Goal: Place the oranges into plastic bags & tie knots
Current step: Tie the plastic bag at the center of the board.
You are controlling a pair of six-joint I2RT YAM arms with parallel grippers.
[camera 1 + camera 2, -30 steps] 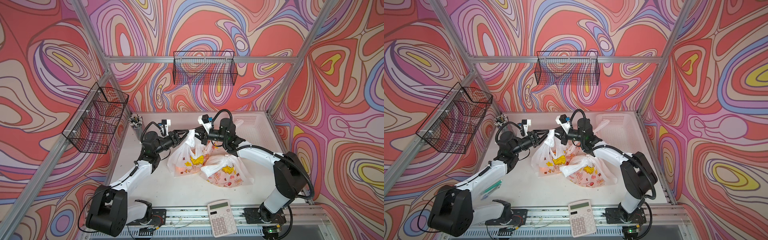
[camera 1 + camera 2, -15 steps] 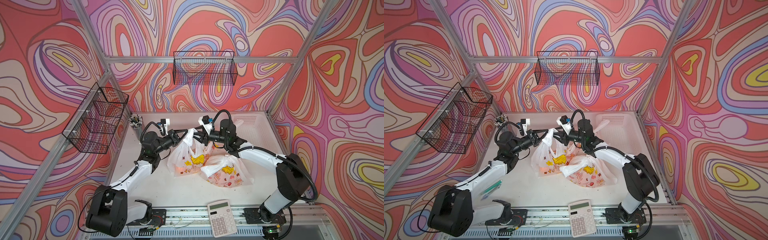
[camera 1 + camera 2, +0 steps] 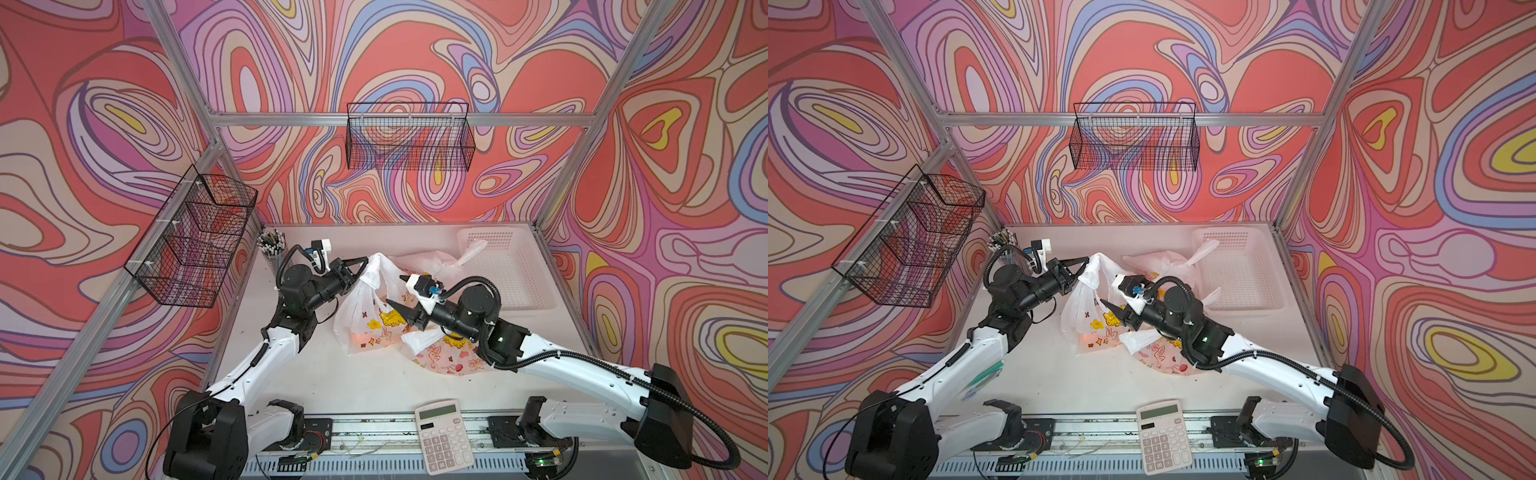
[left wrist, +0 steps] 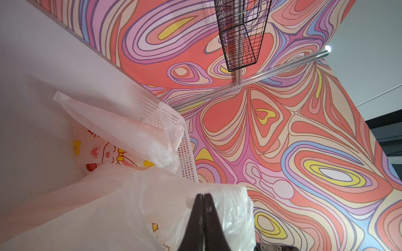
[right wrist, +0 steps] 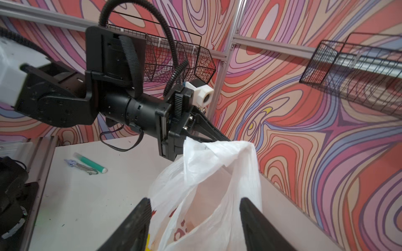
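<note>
A printed plastic bag (image 3: 365, 316) stands mid-table. My left gripper (image 3: 368, 259) is shut on its raised white handle (image 5: 217, 150), and its tips (image 4: 203, 194) pinch the film. My right gripper (image 3: 394, 288) is open just right of that bag. Its fingers (image 5: 145, 202) stand on either side of the bag's slack mouth without pinching it. The oranges show only as an orange glow (image 3: 360, 338) through the bag's bottom. A second bag (image 3: 451, 355) lies in front with a knot (image 3: 419, 337). A third bag (image 3: 428, 266) lies behind, its knot ears (image 3: 471, 251) sticking out.
A white perforated basket (image 3: 513, 266) sits at the back right. There is a pen cup (image 3: 272, 245) at the back left and a calculator (image 3: 442, 436) on the front rail. A green marker (image 5: 90, 163) lies near the left arm. Black wire baskets (image 3: 409, 141) hang on the walls.
My right gripper has let go of the bag's handle, opened and drawn back slightly. My left gripper has closed on the handle and holds it up.
</note>
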